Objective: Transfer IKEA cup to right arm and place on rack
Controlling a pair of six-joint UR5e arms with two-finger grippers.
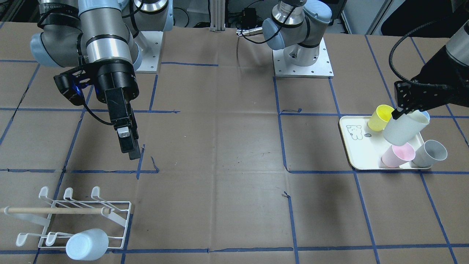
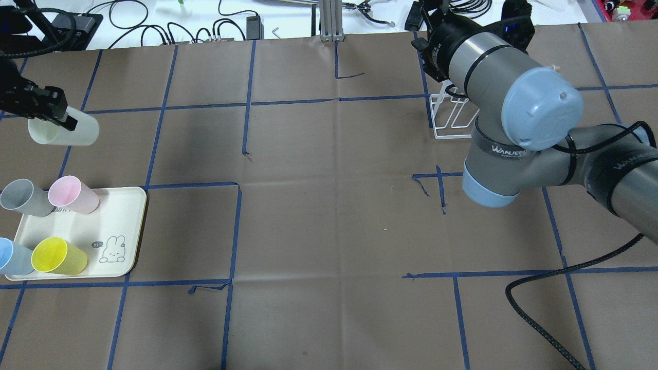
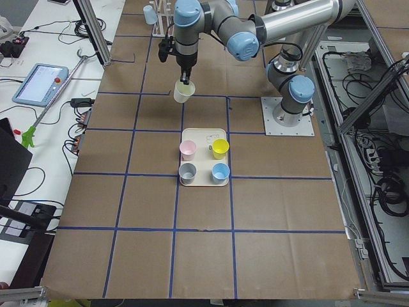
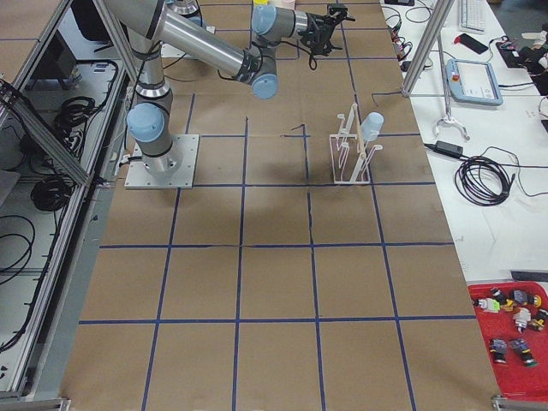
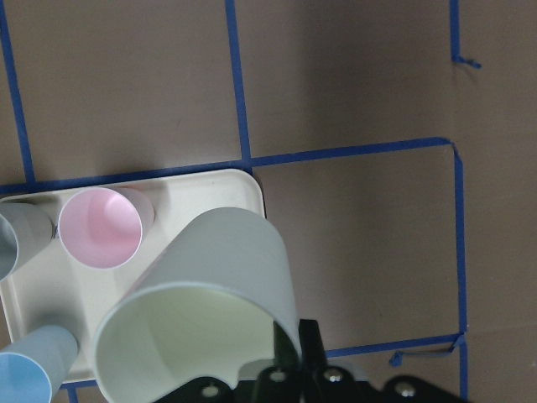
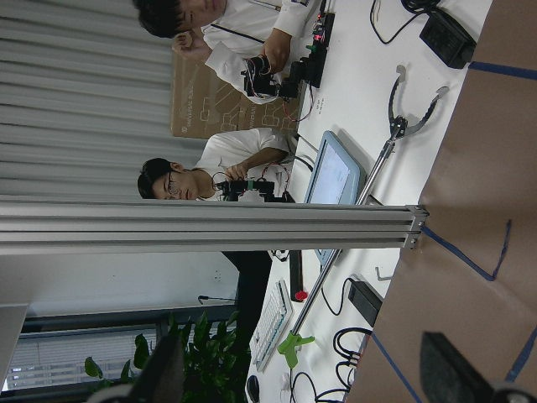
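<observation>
You see left jaws clamped on pale cup [image 1: 403,128] rim, lifted near tray [image 1: 357,156], left end of tabletop [image 1: 220,146]; right jaws spread, empty.

This is looking like a robotics lab. The right arm [image 1: 106,40] and left arm [image 1: 296,22] are standing bolted through metal base plates [image 1: 303,68] to a desk [image 2: 329,231] gridded with blue tape [image 2: 293,102]. A teach pendant [image 3: 39,83] and cables [image 4: 484,180] are lying alongside, and operators [image 6: 239,159] are handling electronics behind an aluminium post [image 6: 210,227].

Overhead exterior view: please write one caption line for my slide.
Left gripper holds a pale cup above the table; four cups sit on the tray.
</observation>
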